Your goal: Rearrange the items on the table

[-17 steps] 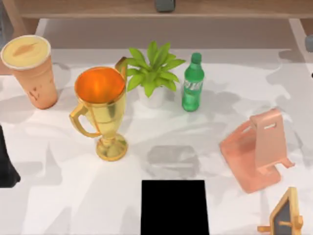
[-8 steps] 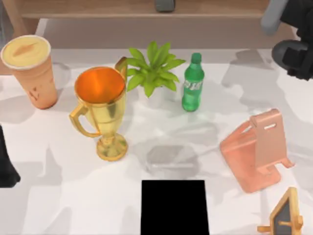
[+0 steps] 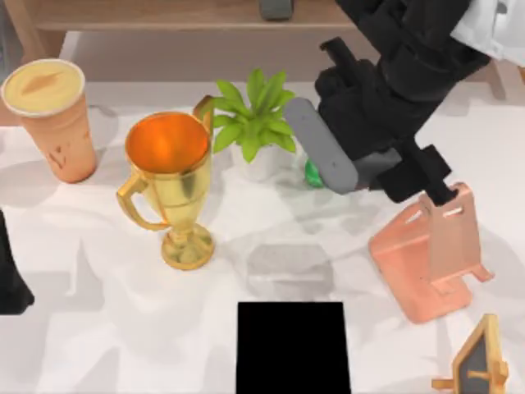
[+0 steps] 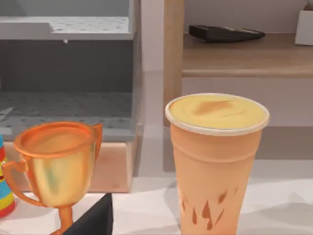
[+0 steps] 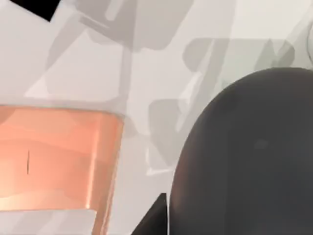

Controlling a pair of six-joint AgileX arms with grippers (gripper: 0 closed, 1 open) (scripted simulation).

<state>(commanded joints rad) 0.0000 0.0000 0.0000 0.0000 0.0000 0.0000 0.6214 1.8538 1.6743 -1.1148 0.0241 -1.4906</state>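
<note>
White table in top view: right gripper carries the grey mouse at about 1 o'clock of the black pad, fingers clamped on it. Left arm parked at 9 o'clock. Orange cup at 10 o'clock, lid off, yellow drink visible; trophy bowl empty. Left wrist view: cup upright. Right wrist view: mouse over the table, beside the pink stand. Likely a transport step; next calls for lowering onto the pad.

We find open bench front-left; the trophy, plant and pink stand block the middle and right.
</note>
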